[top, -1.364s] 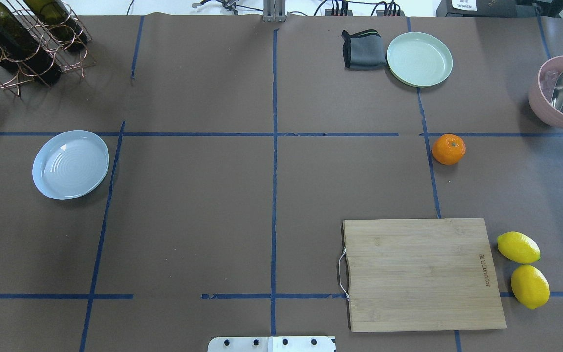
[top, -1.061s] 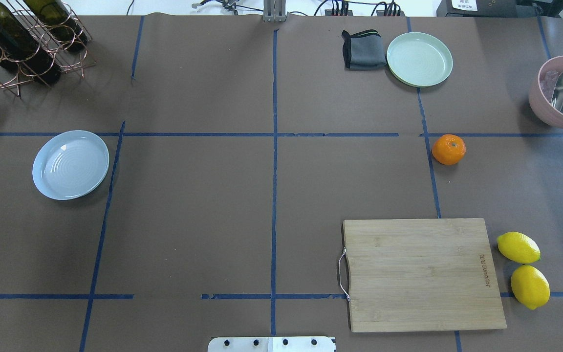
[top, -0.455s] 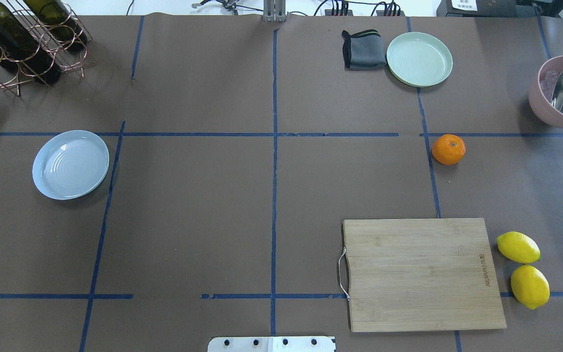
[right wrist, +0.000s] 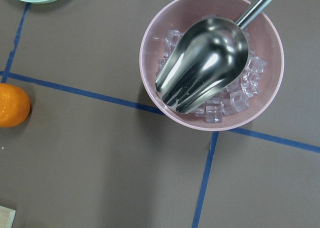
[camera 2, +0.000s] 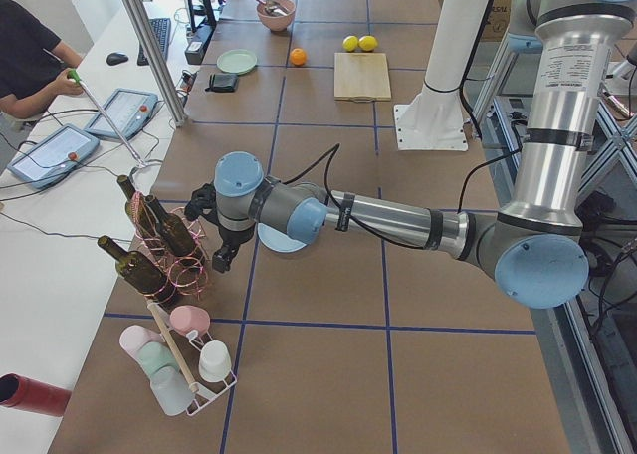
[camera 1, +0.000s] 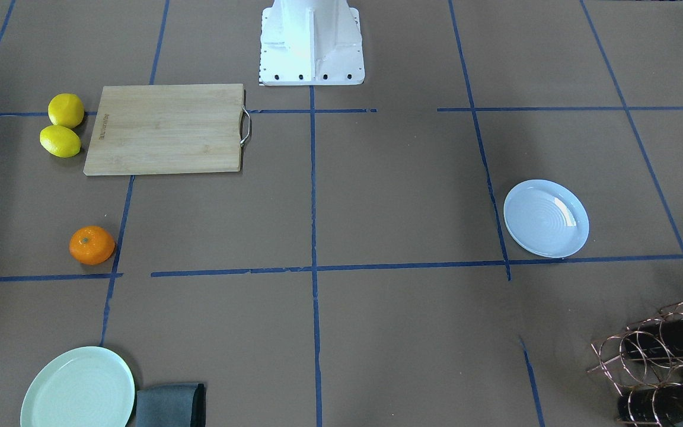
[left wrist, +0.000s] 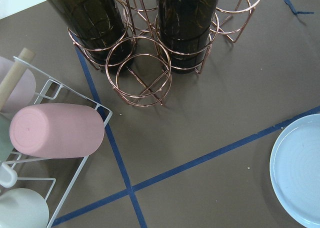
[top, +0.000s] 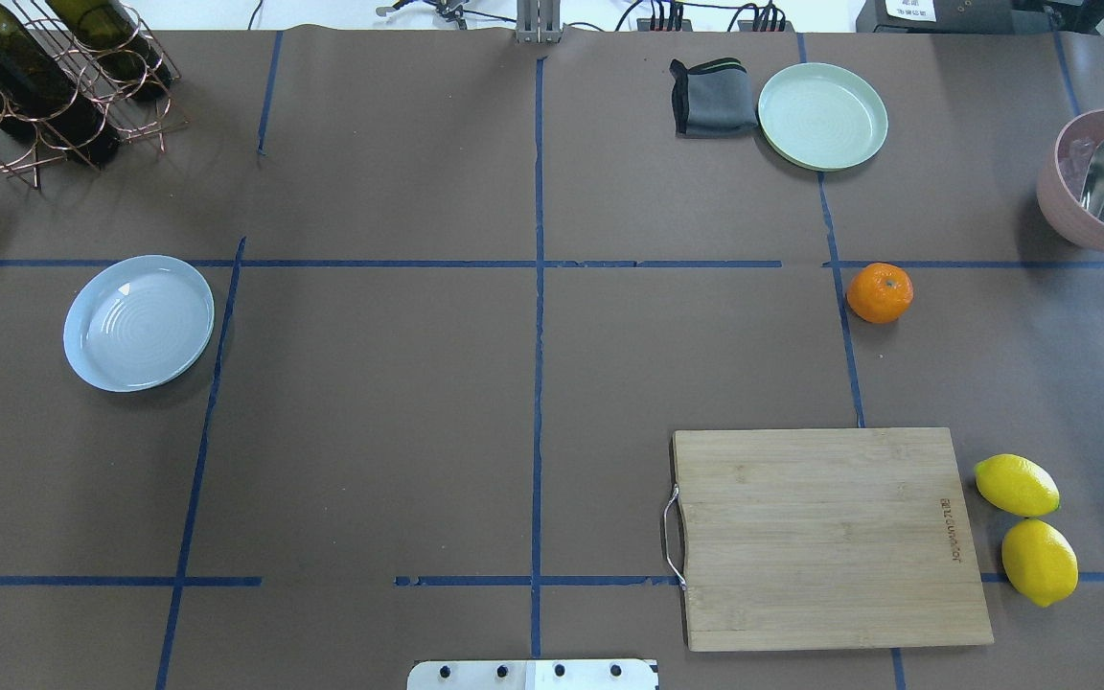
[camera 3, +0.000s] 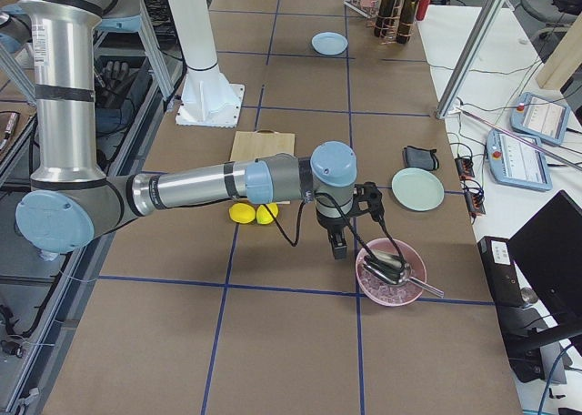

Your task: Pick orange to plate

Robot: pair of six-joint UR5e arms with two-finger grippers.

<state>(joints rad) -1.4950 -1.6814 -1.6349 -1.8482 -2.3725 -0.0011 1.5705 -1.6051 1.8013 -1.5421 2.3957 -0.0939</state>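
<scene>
The orange (top: 880, 292) lies on the brown table cover on the right half, beside a blue tape line; it also shows as orange (camera 1: 91, 244) and at the left edge of the right wrist view as orange (right wrist: 12, 105). The pale bluish-white plate (top: 138, 322) sits empty on the left half, also seen as plate (camera 1: 546, 218) and plate (left wrist: 300, 178). My left gripper (camera 2: 221, 265) hangs by the wine rack, just beside the plate. My right gripper (camera 3: 338, 249) hovers next to the pink bowl, apart from the orange. Both are open.
A mint-green plate (top: 822, 115) and a grey cloth (top: 713, 96) lie at the far right. A wooden cutting board (top: 830, 537) and two lemons (top: 1017, 484) are near right. A pink bowl (right wrist: 270, 83) holds ice and a metal scoop (right wrist: 205, 68). A wine rack (top: 44, 77) stands far left, with a cup rack (left wrist: 55, 133) beside it.
</scene>
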